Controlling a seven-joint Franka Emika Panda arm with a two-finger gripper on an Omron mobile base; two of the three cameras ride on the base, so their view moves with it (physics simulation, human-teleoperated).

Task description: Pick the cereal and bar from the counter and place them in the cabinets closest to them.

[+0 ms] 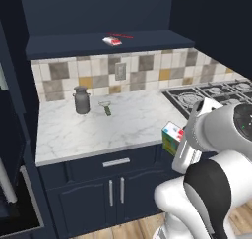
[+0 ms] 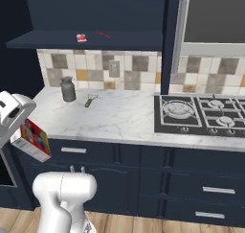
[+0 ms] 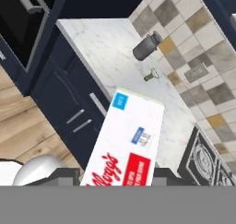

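My gripper [image 3: 117, 174] is shut on the cereal [image 3: 131, 140], with a dark fingertip on each side of the box's white narrow face. The box [image 1: 172, 137] hangs tilted in the air in front of the counter [image 1: 88, 130], its patchwork front [image 2: 33, 138] turned outward below my white hand [image 2: 12, 113]. The bar [image 1: 112, 41], a small red-and-white packet, lies on the open shelf [image 1: 69, 47] of the navy wall cabinet; the right base view has the bar [image 2: 82, 37] there too.
A grey metal jug [image 1: 81, 100] stands at the back of the counter with a small green-handled utensil [image 1: 106, 107] beside it. A gas hob [image 2: 206, 113] lies to the right. Navy drawers and doors [image 1: 115, 189] run below, and a black oven [image 3: 25, 15] is at the left.
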